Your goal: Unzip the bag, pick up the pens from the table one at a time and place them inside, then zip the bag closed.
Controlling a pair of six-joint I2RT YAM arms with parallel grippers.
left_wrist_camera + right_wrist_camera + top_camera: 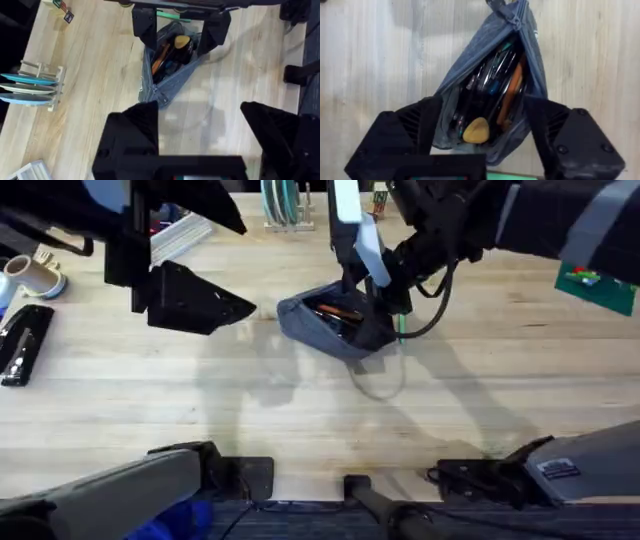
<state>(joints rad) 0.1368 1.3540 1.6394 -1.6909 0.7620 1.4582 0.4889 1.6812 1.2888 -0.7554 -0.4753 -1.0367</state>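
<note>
Bag point(335, 323) lying unzipped mid-desk point(200, 400), orange pen point(511, 95) already inside. Right tool point(482, 135) spread wide astride the open mouth, probably just after a drop. Left tool point(200, 132) also wide, hovering near the zipper end, likely ready to close.

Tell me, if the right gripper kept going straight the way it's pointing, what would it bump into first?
Most likely the bag. The right gripper hangs open right over its unzipped mouth, so it would probably hit the pens and things packed inside first, though exact depth is hard to judge.
</note>
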